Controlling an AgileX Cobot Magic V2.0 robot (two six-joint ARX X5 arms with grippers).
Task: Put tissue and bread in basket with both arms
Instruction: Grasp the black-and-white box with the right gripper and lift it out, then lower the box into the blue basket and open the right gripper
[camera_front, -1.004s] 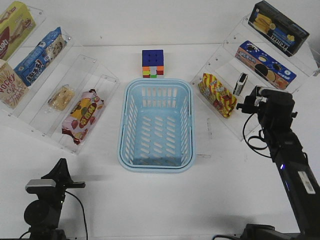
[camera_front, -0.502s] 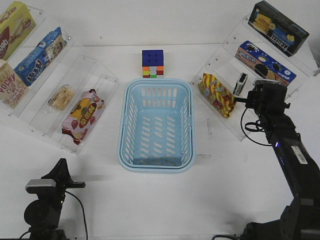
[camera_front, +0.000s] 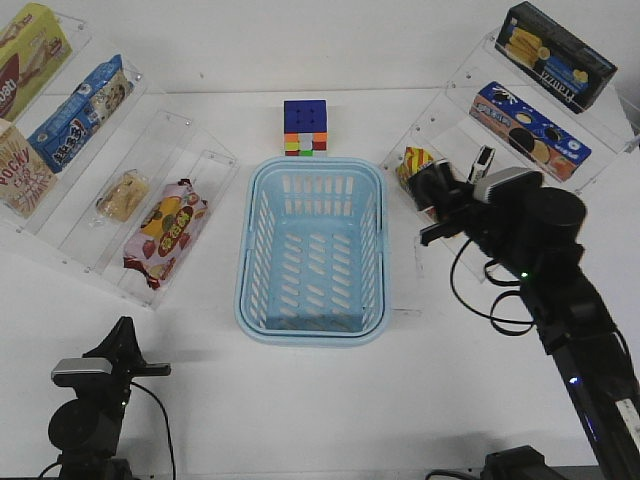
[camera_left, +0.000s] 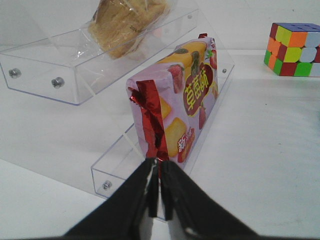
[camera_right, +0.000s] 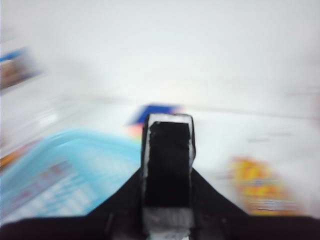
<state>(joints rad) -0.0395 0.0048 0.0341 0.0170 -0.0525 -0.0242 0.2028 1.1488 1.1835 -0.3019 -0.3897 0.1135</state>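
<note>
White surface (camera_front: 330, 400) spreads before us, with the large light-blue slotted plastic basket (camera_front: 312, 250) at its centre and clear acrylic shelves (camera_front: 190, 150) at 9 and 3 o'clock. We see our right gripper (camera_front: 432, 190) at 3 o'clock of the basket, just beside its rim, clamped on the small flat black tissue pack with white edges (camera_right: 168, 165), which stands upright between the jaws in the blurred right wrist view. Our left gripper (camera_left: 159, 187) sits low at 7 o'clock with its jaws pressed together on nothing, facing a red-and-yellow fruit-printed snack bag (camera_left: 177, 112), while the tan-golden bread bun in clear wrap (camera_front: 123, 194) lies on the 9 o'clock shelf.
</note>
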